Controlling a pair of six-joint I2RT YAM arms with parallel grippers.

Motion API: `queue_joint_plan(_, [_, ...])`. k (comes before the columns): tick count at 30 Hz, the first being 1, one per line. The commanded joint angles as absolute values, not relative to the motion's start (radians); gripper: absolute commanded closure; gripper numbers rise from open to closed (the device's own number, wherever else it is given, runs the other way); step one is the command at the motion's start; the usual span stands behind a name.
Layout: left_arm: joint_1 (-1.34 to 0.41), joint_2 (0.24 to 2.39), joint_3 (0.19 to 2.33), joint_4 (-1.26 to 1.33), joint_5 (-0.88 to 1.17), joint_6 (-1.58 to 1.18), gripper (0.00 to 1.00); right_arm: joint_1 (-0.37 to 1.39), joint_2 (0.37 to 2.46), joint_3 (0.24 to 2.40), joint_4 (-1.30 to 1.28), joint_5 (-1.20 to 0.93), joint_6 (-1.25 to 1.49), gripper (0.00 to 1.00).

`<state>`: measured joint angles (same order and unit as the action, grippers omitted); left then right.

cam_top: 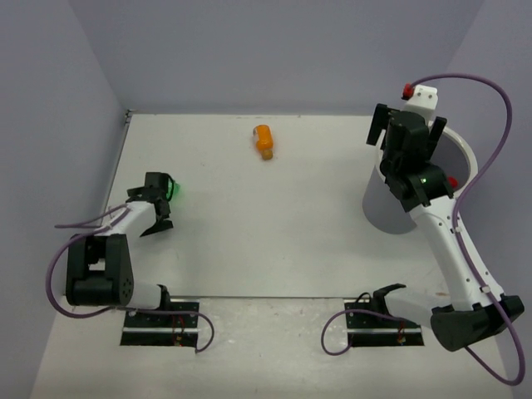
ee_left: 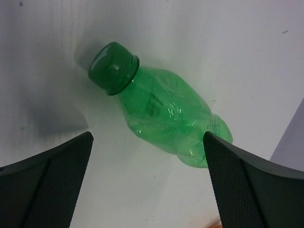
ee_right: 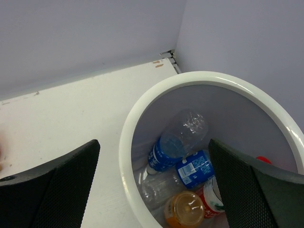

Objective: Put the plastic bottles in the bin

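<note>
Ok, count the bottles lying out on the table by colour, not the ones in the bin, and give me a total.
Orange bottle: 1
Green bottle: 1
Total: 2 on the table, outside the bin

My left arm (cam_top: pixel 125 223) sits folded low at the left of the frame, and the left gripper (cam_top: pixel 162 193) points downward, jaws spread wide. My right arm (cam_top: pixel 449 241) stretches up the right side; the right gripper (cam_top: pixel 407 126), upper right, also has its jaws wide apart.
</note>
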<state>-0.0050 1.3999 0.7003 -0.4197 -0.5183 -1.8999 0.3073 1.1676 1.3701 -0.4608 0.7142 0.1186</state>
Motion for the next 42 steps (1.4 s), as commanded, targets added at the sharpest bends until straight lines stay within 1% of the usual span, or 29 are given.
queue_joint_plan(1, [0.064, 1.484, 0.736, -0.384, -0.478, -1.855, 0.0, 0.305, 1.173, 1.416, -0.465, 0.725, 0.11, 0.01])
queue_joint_plan(7, [0.095, 1.578, 0.807, -0.39, -0.455, -1.776, 0.01, 0.305, 1.169, 1.414, -0.466, 0.727, 0.109, 0.01])
queue_joint_plan(10, [0.119, 1.621, 0.842, -0.373, -0.419, -1.724, 0.09, 0.305, 1.167, 1.413, -0.466, 0.727, 0.109, 0.01])
queue_joint_plan(12, [0.128, 1.642, 0.862, -0.372, -0.398, -1.692, 0.2, 0.305, 1.166, 1.413, -0.465, 0.727, 0.109, 0.01])
queue_joint_plan(14, [0.13, 1.656, 0.879, -0.372, -0.385, -1.657, 0.33, 0.305, 1.166, 1.412, -0.467, 0.726, 0.109, 0.01])
queue_joint_plan(15, [0.13, 1.656, 0.882, -0.37, -0.381, -1.646, 0.38, 0.305, 1.165, 1.412, -0.469, 0.725, 0.109, 0.01])
queue_joint_plan(16, [0.13, 1.653, 0.88, -0.366, -0.377, -1.629, 0.46, 0.305, 1.164, 1.412, -0.469, 0.721, 0.11, 0.01])
queue_joint_plan(17, [0.13, 1.645, 0.879, -0.354, -0.368, -1.594, 0.59, 0.305, 1.164, 1.412, -0.469, 0.714, 0.109, 0.01])
queue_joint_plan(21, [0.129, 1.609, 0.872, -0.267, -0.287, -1.417, 0.88, 0.305, 1.154, 1.411, -0.469, 0.653, 0.112, 0.01])
queue_joint_plan(23, [0.128, 1.585, 0.851, -0.122, -0.151, -1.253, 0.99, 0.305, 1.147, 1.41, -0.472, 0.573, 0.109, 0.01])
queue_joint_plan(24, [0.125, 1.575, 0.823, 0.021, -0.091, -1.151, 1.0, 0.306, 1.14, 1.41, -0.472, 0.493, 0.107, 0.01])
queue_joint_plan(26, [0.115, 1.56, 0.786, 0.243, 0.148, -1.019, 1.0, 0.307, 1.13, 1.406, -0.467, 0.344, 0.099, 0.01])
queue_joint_plan(27, [0.104, 1.556, 0.783, 0.33, 0.272, -0.963, 1.0, 0.307, 1.124, 1.403, -0.46, 0.24, 0.096, 0.01])
queue_joint_plan(28, [0.084, 1.557, 0.797, 0.404, 0.376, -0.9, 1.0, 0.307, 1.115, 1.398, -0.447, 0.082, 0.093, 0.01])
queue_joint_plan(29, [0.032, 1.558, 0.853, 0.405, 0.461, -0.795, 1.0, 0.307, 1.113, 1.397, -0.441, -0.007, 0.091, 0.01])
queue_joint_plan(32, [-0.162, 1.562, 0.986, 0.269, 0.506, -0.505, 1.0, 0.308, 1.115, 1.402, -0.424, -0.374, 0.091, 0.01])
queue_joint_plan(34, [-0.246, 1.545, 1.028, 0.265, 0.559, -0.428, 1.0, 0.313, 1.125, 1.408, -0.42, -0.566, 0.087, 0.01])
queue_joint_plan(36, [-0.296, 1.507, 1.005, 0.339, 0.648, -0.39, 1.0, 0.33, 1.13, 1.415, -0.423, -0.659, 0.071, 0.01])
queue_joint_plan(38, [-0.376, 1.444, 0.952, 0.438, 0.688, -0.315, 0.97, 0.352, 1.137, 1.417, -0.42, -0.691, 0.057, 0.01])
queue_joint_plan(40, [-0.47, 1.382, 0.927, 0.462, 0.7, -0.213, 0.94, 0.366, 1.144, 1.42, -0.416, -0.698, 0.053, 0.01])
queue_joint_plan(42, [-0.523, 1.359, 0.919, 0.456, 0.704, -0.162, 0.94, 0.378, 1.158, 1.43, -0.424, -0.705, 0.052, 0.01])
